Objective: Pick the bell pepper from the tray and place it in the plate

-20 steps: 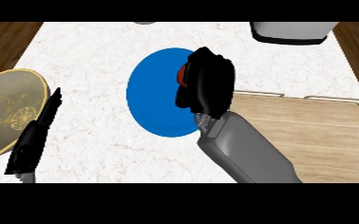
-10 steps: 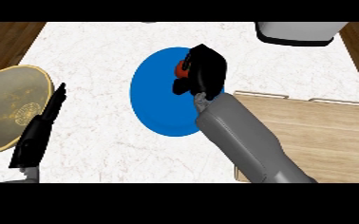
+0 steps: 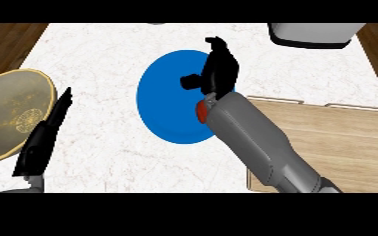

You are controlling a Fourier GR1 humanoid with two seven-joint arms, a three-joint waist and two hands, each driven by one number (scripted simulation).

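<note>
Right robot hand (image 3: 218,72) sits over the blue plate (image 3: 166,105) from my head view, its fingers stretched out toward the far edge of the worktop (image 3: 103,55) and its thumb sticking out to the left; I see it spread and holding nothing. Its grey forearm (image 3: 258,145) runs down to the lower right and crosses the plate's right rim.

I can read no brand, label or writing anywhere.

On the plate, I see only a small red patch of the bell pepper (image 3: 200,110), tucked just beside the wrist at the plate's right side; the arm covers the rest of it. From that sliver I cannot tell which way the pepper points or how its long axis lies. The rest of the plate's blue surface shows bare.

A wooden tray (image 3: 332,130) lies to the right of the plate, partly under the forearm, and what I see of its surface carries nothing. A white container (image 3: 314,34) stands at the far right edge, cut off by the frame, so I cannot see inside it. A yellowish round dish (image 3: 22,110) with a faint pattern lies at the left edge.

Left robot hand (image 3: 44,135) rests at the lower left beside that dish, fingers straight and pointing away from me, touching nothing I can make out.
</note>
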